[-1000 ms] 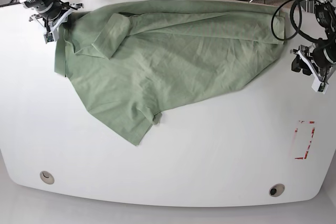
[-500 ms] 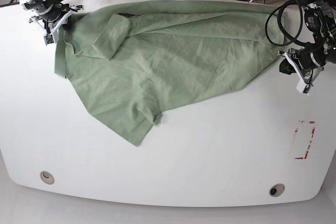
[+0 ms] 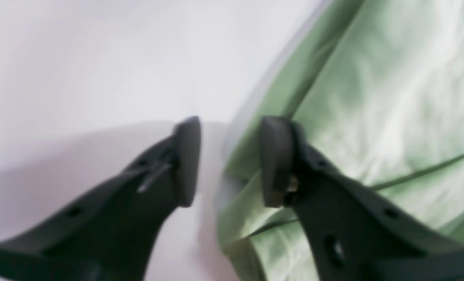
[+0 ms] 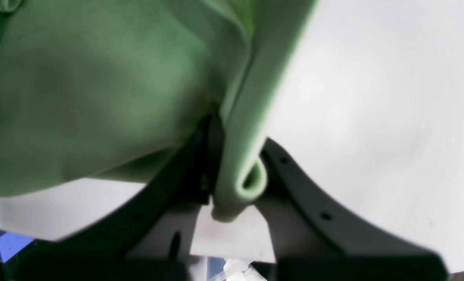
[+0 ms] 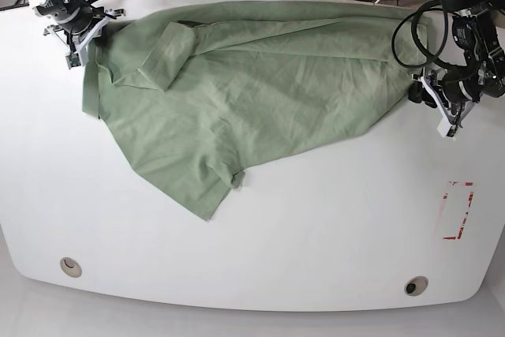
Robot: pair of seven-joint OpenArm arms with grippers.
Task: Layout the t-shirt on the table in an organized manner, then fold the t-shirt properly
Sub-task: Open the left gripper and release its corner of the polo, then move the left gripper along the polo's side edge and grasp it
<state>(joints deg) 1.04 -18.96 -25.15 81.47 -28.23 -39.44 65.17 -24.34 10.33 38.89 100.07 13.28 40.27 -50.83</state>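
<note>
Moved in since before, the left gripper (image 5: 420,92) stands part-open straddling the sage-green knit polo t-shirt's (image 5: 245,88) edge, frame right; the right gripper (image 4: 232,171), upper left, pinches its hem on the white table (image 5: 316,226).

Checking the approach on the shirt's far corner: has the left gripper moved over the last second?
Yes. The left gripper has moved toward the sage-green knit t-shirt, away from the red tape rectangle.

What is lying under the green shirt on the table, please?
Under the sage-green knit polo shirt only the white smooth table shows, around its edges. The surface beneath the fabric is covered and cannot be seen. The right gripper pinches one folded edge.
</note>
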